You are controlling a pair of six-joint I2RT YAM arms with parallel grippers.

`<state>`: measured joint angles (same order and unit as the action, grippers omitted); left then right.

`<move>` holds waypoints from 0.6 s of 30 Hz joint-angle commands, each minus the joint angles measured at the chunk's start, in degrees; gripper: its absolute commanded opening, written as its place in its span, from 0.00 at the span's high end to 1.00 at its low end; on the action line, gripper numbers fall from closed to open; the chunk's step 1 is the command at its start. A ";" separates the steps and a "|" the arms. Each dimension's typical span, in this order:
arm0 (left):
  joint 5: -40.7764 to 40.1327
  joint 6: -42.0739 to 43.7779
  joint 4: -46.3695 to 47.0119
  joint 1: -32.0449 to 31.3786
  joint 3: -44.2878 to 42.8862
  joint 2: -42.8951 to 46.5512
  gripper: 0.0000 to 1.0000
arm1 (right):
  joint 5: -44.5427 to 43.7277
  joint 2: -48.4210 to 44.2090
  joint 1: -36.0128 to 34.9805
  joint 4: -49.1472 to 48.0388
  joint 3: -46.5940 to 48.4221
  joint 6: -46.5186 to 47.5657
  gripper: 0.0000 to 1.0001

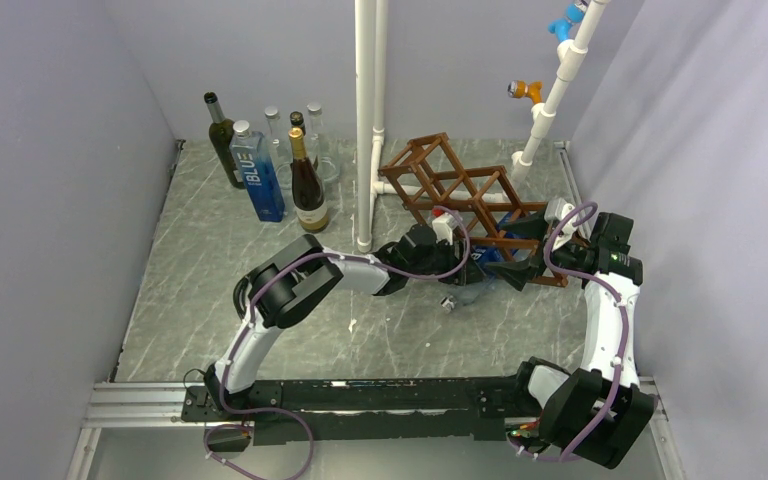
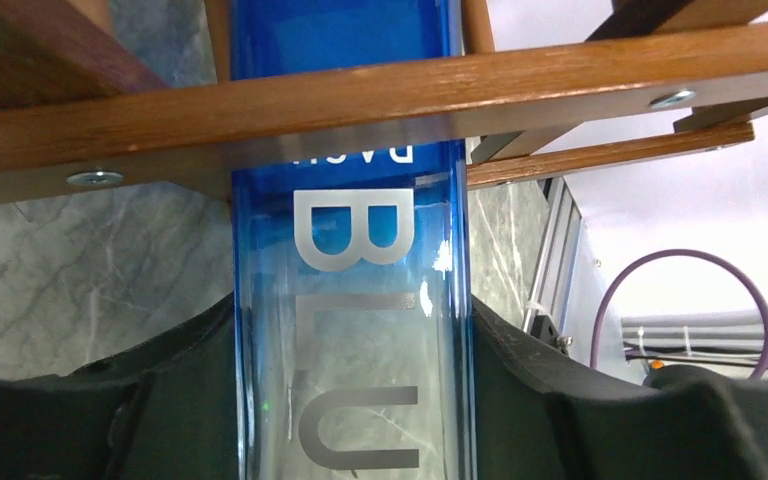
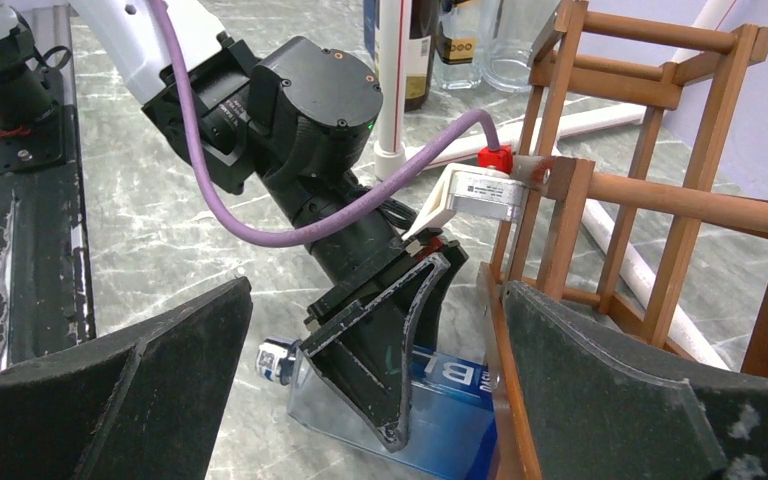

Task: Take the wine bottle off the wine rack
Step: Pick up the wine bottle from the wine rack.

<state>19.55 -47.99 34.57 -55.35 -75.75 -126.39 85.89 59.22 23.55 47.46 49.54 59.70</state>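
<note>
The brown wooden wine rack (image 1: 460,190) stands at the back right of the table. A blue glass bottle (image 1: 488,264) lettered "BLU" lies in its bottom cell, with its capped neck (image 1: 448,305) sticking out toward the front. My left gripper (image 1: 460,268) is shut on the bottle's body just outside the rack. In the left wrist view the bottle (image 2: 355,300) runs between both fingers (image 2: 160,400) and under a rack bar (image 2: 360,110). My right gripper (image 3: 377,288) is open and empty, with its right finger (image 3: 610,380) beside the rack's front edge (image 3: 505,400). The bottle (image 3: 460,410) lies ahead of it.
Several upright bottles (image 1: 270,160) stand at the back left, one of them a second blue one (image 1: 258,175). A white pipe post (image 1: 365,120) rises just left of the rack, and another pipe with coloured fittings (image 1: 560,70) leans at the back right. Grey walls close in on three sides.
</note>
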 commanded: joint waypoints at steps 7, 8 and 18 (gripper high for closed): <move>2.06 4.48 2.69 -0.55 3.71 7.30 1.00 | 1.22 -0.72 0.44 -1.28 -0.32 0.94 0.00; 2.10 4.62 2.43 -0.55 4.32 8.31 1.00 | 1.21 -0.77 0.42 -1.25 -0.32 0.94 0.00; 2.17 3.97 2.25 -0.55 12.45 17.51 1.00 | 1.13 -0.99 0.66 -1.54 -0.50 0.66 0.00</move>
<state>20.23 -45.04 30.83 -55.77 -63.90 -115.90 85.80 59.11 23.59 47.33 49.43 59.77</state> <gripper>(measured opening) 0.650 0.994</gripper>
